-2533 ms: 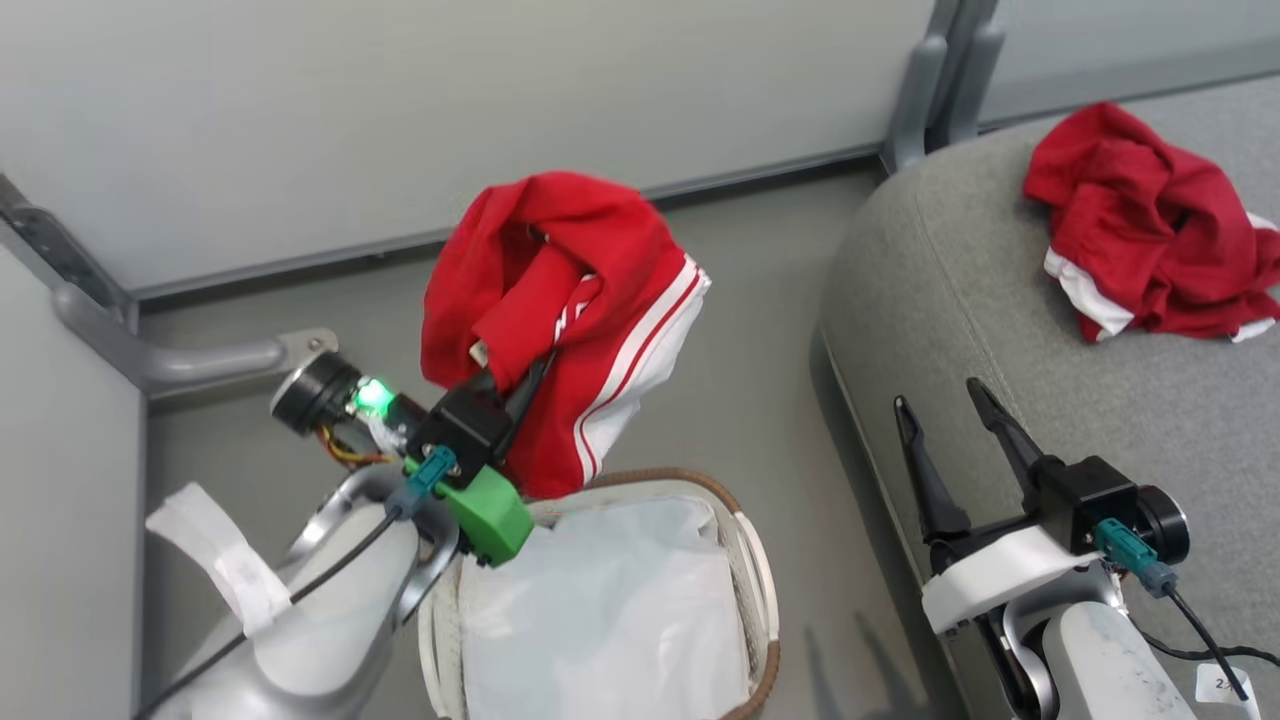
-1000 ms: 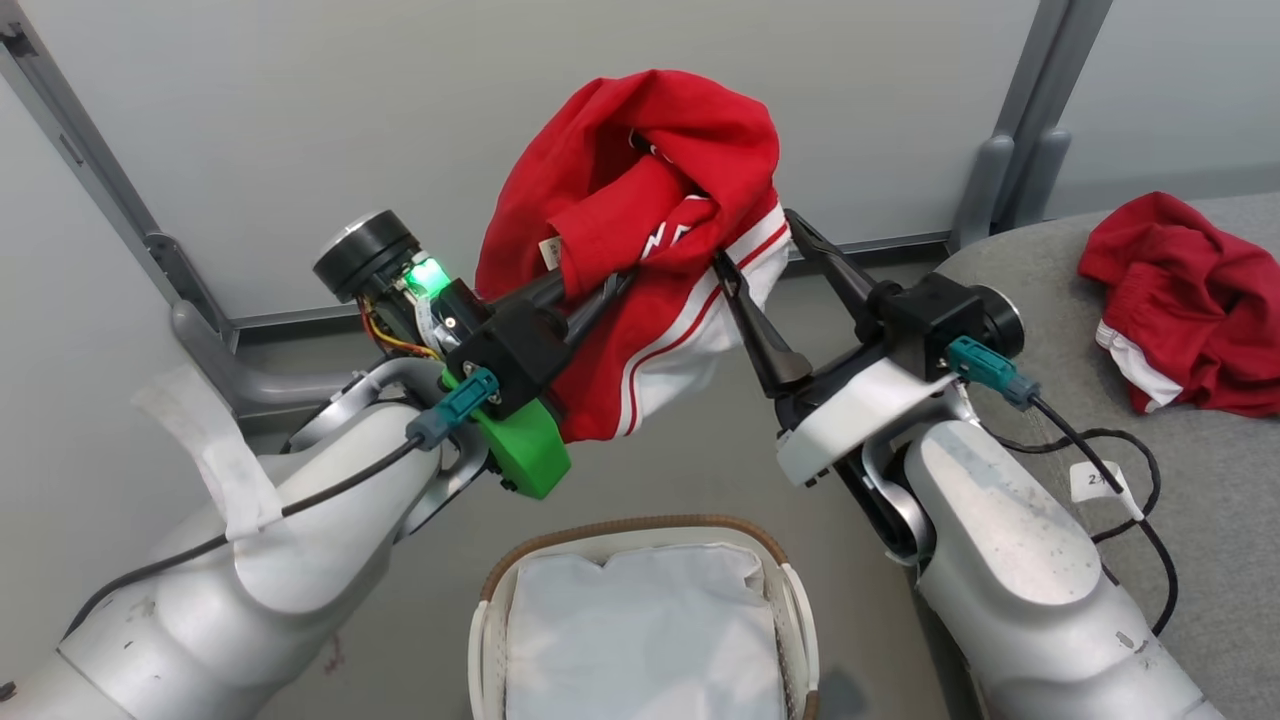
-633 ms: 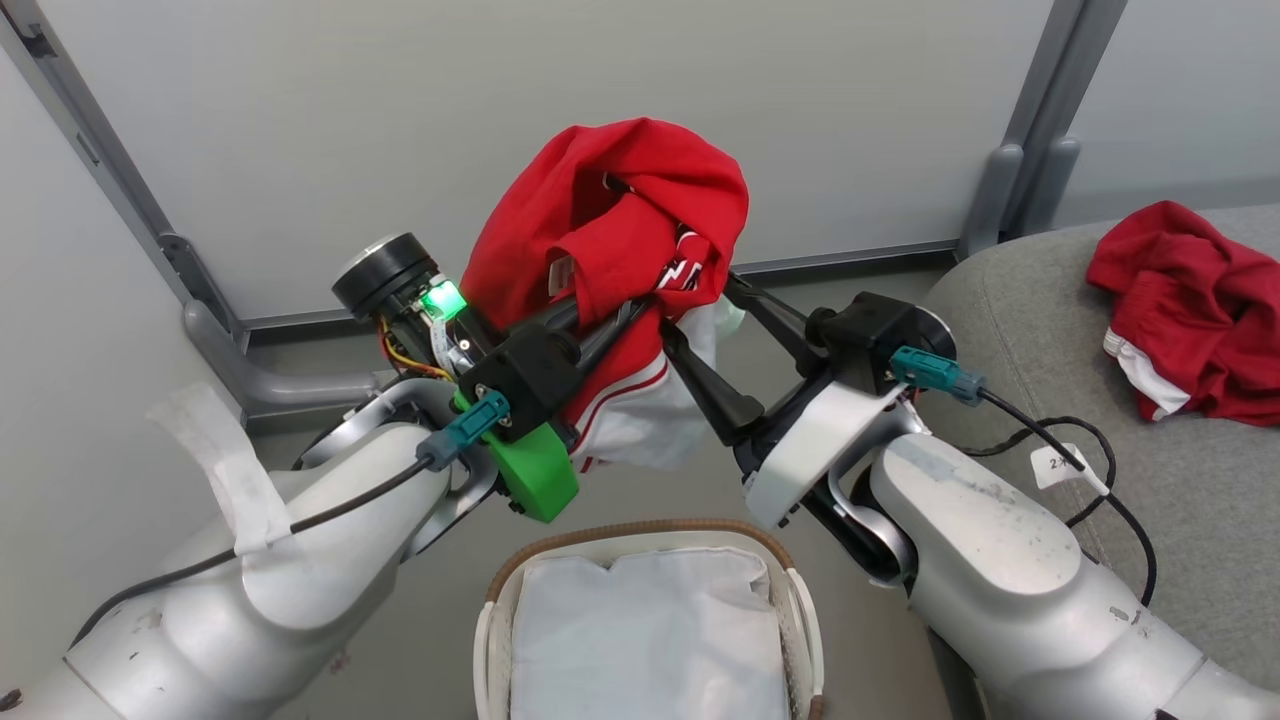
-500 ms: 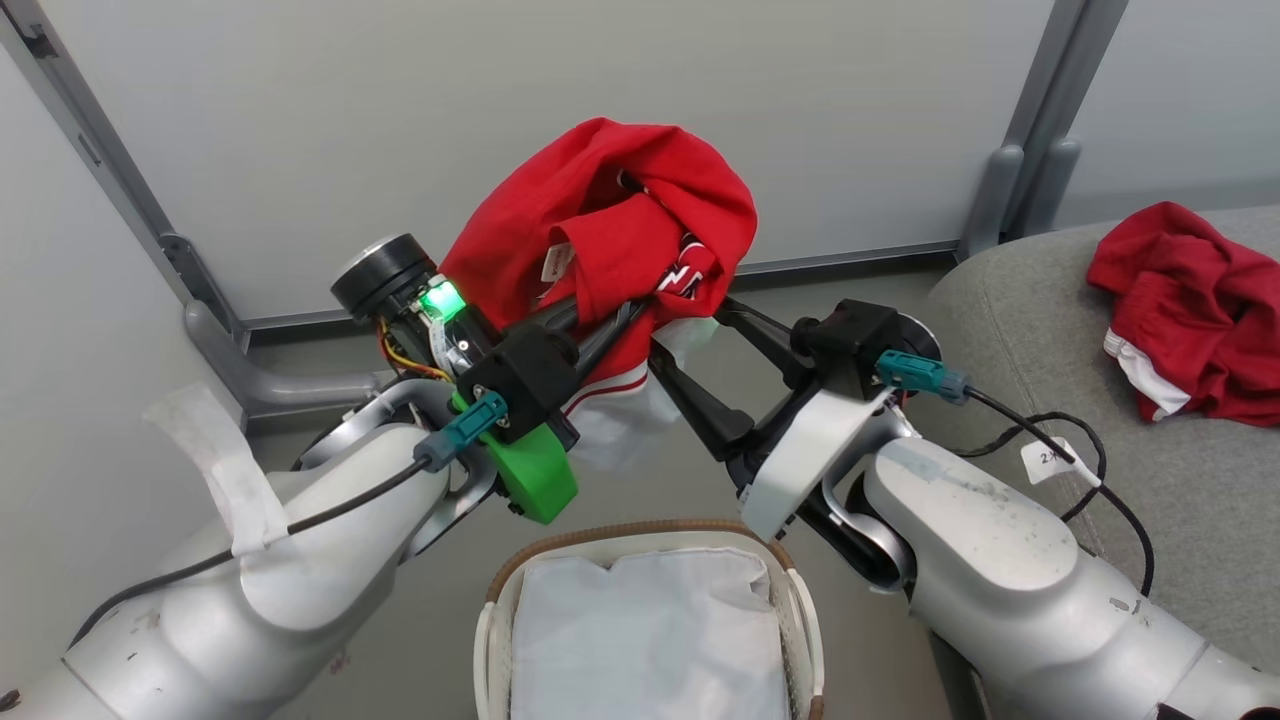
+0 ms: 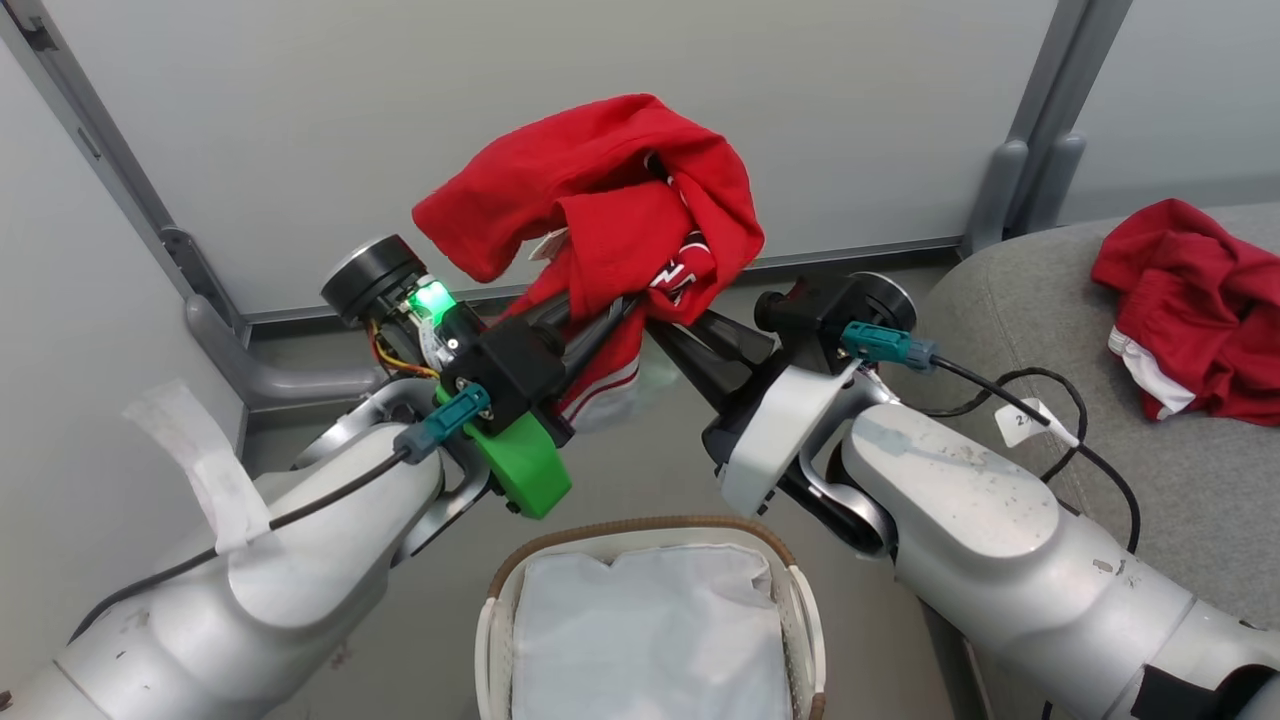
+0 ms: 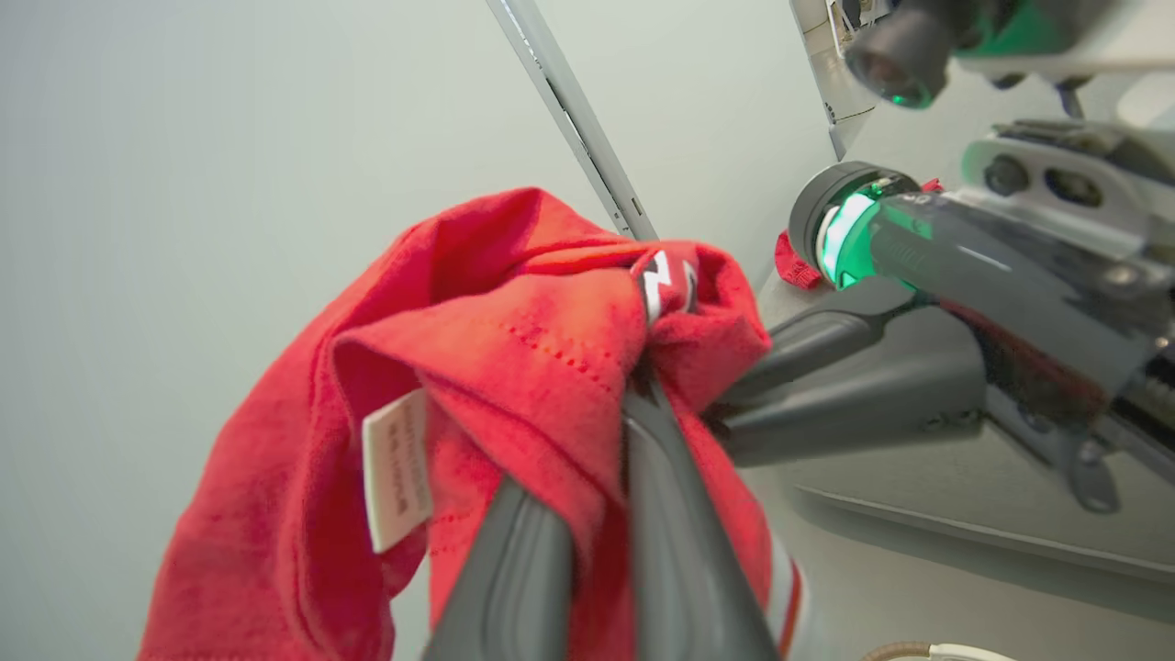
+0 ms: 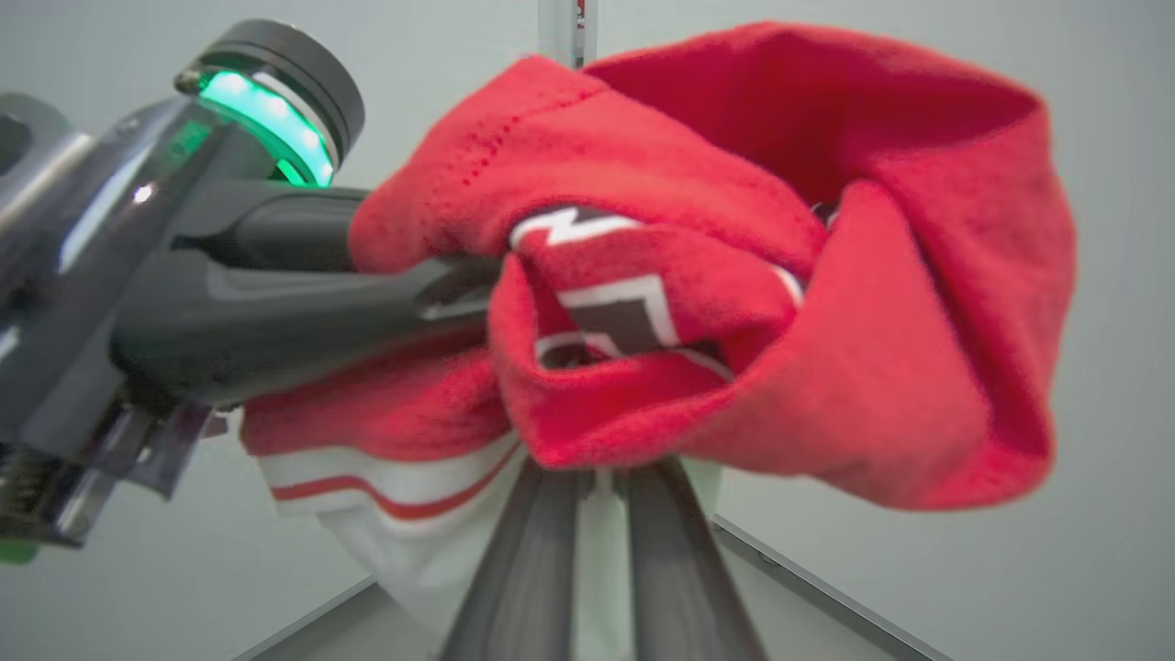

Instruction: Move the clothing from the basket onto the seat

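Open floor [image 5: 650,470] separates the basket [image 5: 640,526] from the rounded edge of the seat [image 5: 1180,470], right. Arms angle inward beyond the basket; left gripper [image 5: 612,315] and right gripper [image 5: 662,328] both clamp the red garment [image 5: 600,190] aloft.

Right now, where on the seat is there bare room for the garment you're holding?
The seat is bare grey between its rounded left edge and the red heap. Crowded: around that heap, and where the right arm crosses the near part.
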### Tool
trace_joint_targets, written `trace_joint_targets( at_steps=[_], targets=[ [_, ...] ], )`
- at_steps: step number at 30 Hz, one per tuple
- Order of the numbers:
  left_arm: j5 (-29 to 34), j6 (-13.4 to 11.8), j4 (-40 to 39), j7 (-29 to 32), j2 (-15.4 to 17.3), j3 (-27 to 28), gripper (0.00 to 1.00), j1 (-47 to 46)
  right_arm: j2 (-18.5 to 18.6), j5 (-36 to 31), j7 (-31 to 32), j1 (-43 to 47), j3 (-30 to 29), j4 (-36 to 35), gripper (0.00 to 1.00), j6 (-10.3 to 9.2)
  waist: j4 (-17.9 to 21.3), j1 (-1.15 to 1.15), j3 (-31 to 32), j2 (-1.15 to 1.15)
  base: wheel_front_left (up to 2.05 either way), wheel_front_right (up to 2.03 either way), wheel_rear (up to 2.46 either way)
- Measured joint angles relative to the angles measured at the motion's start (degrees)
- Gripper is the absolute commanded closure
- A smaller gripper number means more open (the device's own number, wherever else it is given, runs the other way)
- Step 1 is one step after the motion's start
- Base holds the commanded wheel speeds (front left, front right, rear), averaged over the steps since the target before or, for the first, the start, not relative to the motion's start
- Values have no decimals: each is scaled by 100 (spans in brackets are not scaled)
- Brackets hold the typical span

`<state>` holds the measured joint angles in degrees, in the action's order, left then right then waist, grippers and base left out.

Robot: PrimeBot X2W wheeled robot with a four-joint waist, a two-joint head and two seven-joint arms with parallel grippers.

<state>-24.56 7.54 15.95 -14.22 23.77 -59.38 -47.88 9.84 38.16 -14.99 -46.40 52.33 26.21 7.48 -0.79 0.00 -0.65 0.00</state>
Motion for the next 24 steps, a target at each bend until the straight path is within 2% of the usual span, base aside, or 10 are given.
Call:
trace_joint_targets(
  at_steps=[17,18,21,22,24],
  targets=[
    [-409,-23,166,-46,170,289,100,130,-119,-577,-1,291,-782,26,100,2,66,0,-23,0,0,0,0],
    [-416,-30,171,-46,176,307,89,144,-122,-604,-1,308,-829,20,100,2,69,0,-26,0,0,0,0],
    [-435,-48,144,-51,190,350,12,173,-152,-723,-1,356,-1018,-23,100,2,77,0,-36,0,0,0,0],
    [-435,-53,104,-55,189,369,0,209,-167,-778,-1,365,-1076,-37,100,2,80,0,-38,0,0,0,0],
    [-460,-69,41,-57,166,387,0,320,-186,-872,-1,405,-1191,-70,100,2,81,0,-40,0,0,0,0]
  ],
)
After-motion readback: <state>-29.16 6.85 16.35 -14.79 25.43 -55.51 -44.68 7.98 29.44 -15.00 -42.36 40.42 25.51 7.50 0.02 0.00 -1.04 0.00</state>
